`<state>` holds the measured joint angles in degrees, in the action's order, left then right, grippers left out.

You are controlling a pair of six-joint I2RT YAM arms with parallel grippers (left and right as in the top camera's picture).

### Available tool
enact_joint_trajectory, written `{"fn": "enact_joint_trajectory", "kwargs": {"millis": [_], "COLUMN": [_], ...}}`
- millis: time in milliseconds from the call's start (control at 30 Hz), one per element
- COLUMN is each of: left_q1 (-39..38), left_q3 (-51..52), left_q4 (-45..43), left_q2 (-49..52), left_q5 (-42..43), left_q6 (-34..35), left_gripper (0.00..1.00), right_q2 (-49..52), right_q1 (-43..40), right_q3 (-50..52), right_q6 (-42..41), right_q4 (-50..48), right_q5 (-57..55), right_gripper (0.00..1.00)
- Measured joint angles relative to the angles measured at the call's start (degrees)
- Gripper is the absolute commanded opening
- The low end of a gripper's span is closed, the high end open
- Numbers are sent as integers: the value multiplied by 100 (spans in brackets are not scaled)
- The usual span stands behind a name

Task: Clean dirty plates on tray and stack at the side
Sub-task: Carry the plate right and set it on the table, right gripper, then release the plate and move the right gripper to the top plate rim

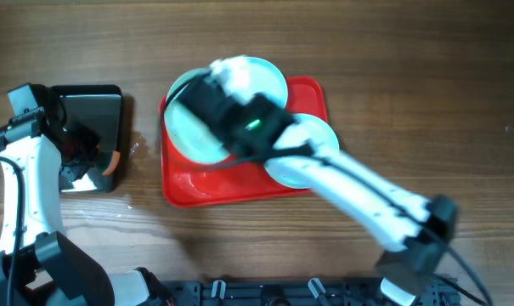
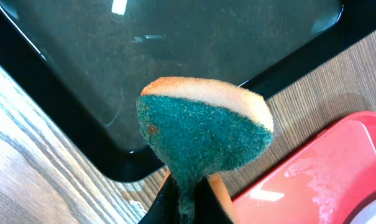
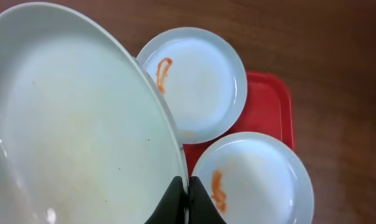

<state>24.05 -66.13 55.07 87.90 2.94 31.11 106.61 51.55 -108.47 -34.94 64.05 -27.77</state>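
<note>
The red tray point(image 1: 197, 187) lies mid-table. My right gripper point(image 3: 188, 186) is shut on the rim of one pale plate point(image 3: 76, 124) and holds it tilted above the tray's left half point(image 1: 189, 127); its face shows no red smear. In the overhead view the fingers are hidden under the arm's black wrist point(image 1: 240, 119). Two other plates lie on the tray, each with an orange-red smear: one at the back point(image 3: 200, 87) point(image 1: 269, 81), one at the right point(image 3: 256, 180) point(image 1: 320, 136). My left gripper point(image 2: 186, 199) is shut on a green-and-orange sponge point(image 2: 206, 134) point(image 1: 114, 161).
A black rectangular pan point(image 1: 91, 106) point(image 2: 175, 56) sits left of the tray, under the sponge. The tray's corner point(image 2: 324, 168) looks wet with foam. Water drops lie on the wood between pan and tray point(image 1: 133, 149).
</note>
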Motion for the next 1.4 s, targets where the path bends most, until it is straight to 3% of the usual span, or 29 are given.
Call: {"fn": "enact_joint_trajectory", "kwargs": {"millis": [67,267,400,600,800,867,1000,1033,1233,1400], "left_q1": [0,0,0,0,0,0,0,0,0,0], "left_q3": [0,0,0,0,0,0,0,0,0,0], "left_q4": [0,2,0,2,0,0,-2,-7,-17,-63], "left_q2": [0,0,0,0,0,0,0,0,0,0], "left_q5": [0,0,0,0,0,0,0,0,13,87], "left_q6": [0,0,0,0,0,0,0,0,0,0], "left_gripper": [4,4,4,4,4,4,4,4,4,4], "right_q2": [-354,-1504,-1401,-903,-243,-42,138,140,140,140], "right_q1": [-468,-3469,-5228,-6719,-7582,-7720,-7790,-7788,-7757,-7497], "right_q3": [0,-70,109,1051,1993,2135,2199,2199,2199,2199], "right_q6": [-160,-251,-212,-164,-164,-164,7,85,730,1886], "right_q4": [-15,739,968,435,-109,-111,-133,-160,-122,-20], "right_q5": [422,1552,1915,2638,2865,2909,3099,3187,4107,5545], "right_gripper": [4,4,4,4,5,18,58,61,61,64]}}
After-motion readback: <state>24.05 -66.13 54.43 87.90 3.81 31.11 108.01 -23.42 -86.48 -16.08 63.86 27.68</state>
